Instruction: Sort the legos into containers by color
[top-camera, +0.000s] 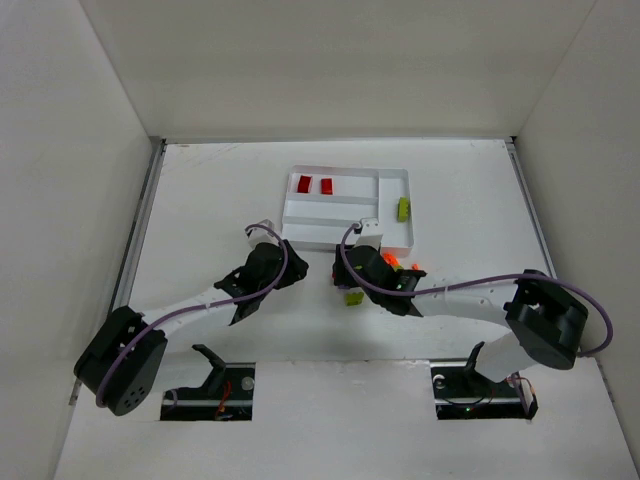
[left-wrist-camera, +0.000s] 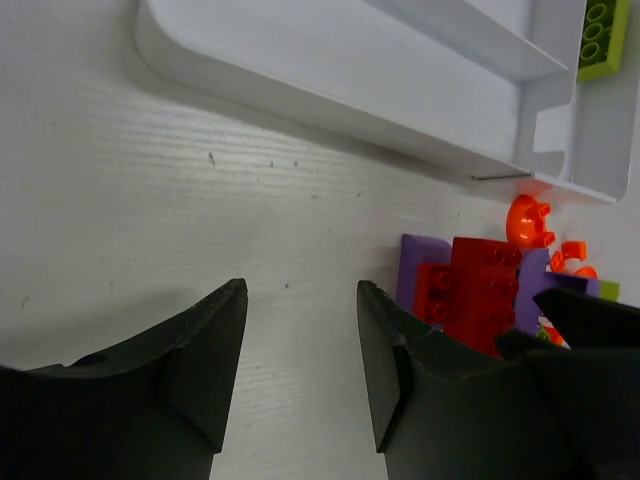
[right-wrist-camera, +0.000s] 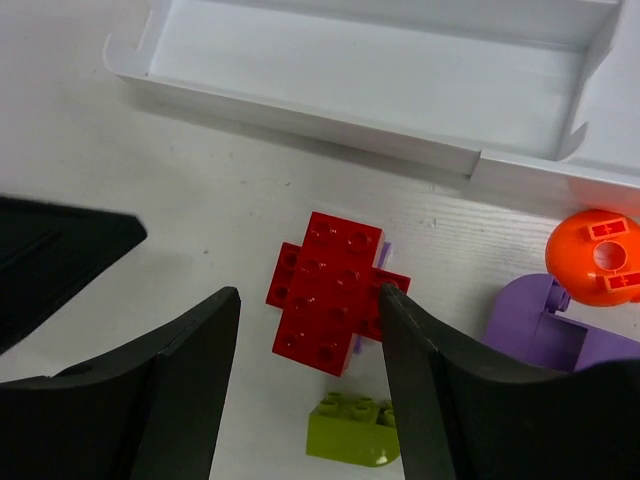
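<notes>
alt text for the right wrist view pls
The right arm's open black tool frames a cluster of red plastic lego bricks on the white table. A yellow-green brick lies just below them, an orange domed piece and a purple piece at right, and a white plastic tray's wall crosses the top.

Overhead looks down; close wrist views share tray (right-wrist-camera: 300, 112) edge.

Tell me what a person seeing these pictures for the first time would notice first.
The eye goes first to the red bricks, bright on the table just before the white tray, framed by the open fingers of the right gripper. Next come two red legos in the tray's far slot and one yellow-green lego in the crosswise slot.
</notes>
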